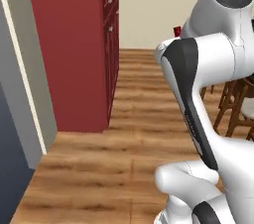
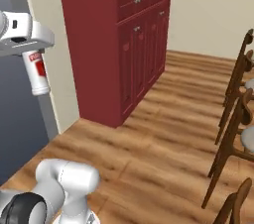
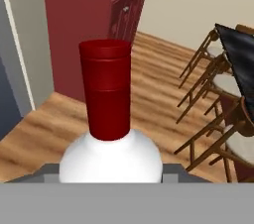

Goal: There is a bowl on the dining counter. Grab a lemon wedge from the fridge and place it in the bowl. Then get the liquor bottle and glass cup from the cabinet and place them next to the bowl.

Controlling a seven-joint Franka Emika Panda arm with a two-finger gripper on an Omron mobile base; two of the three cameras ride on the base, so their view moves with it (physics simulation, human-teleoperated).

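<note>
- The liquor bottle (image 3: pixel 110 139) is whitish with rounded shoulders and a tall dark red top; in the right base view (image 2: pixel 38 73) its white body carries a red label.
- The gripper (image 2: pixel 31 52) is closed on the liquor bottle's body at a wide spread. In the right base view the bottle hangs from the white hand, clear of the floor. The finger tips themselves show on either side of the bottle in the hand view.
- Landmark: the tall dark red cabinet (image 2: pixel 124 39). The liquor bottle is held in the air to the left of it in the right base view, in front of a beige wall panel (image 2: pixel 49 69) and a dark grey surface (image 2: pixel 15 119) at the left edge.
- Its long axis runs across the gripper's fingers. In the right base view it hangs close to vertical, slightly tilted. In the hand view the red top points up, in front of the cabinet.
- A broad wooden floor (image 2: pixel 163 134) lies open from the cabinet's base rightward.
- Right of the cabinet, across that floor, a row of dark wooden chairs (image 2: pixel 233 119) lines the edge; in the hand view they stand beside the black-topped dining counter (image 3: pixel 240 62).
- The cabinet's corner and the beige panel close the left side.
</note>
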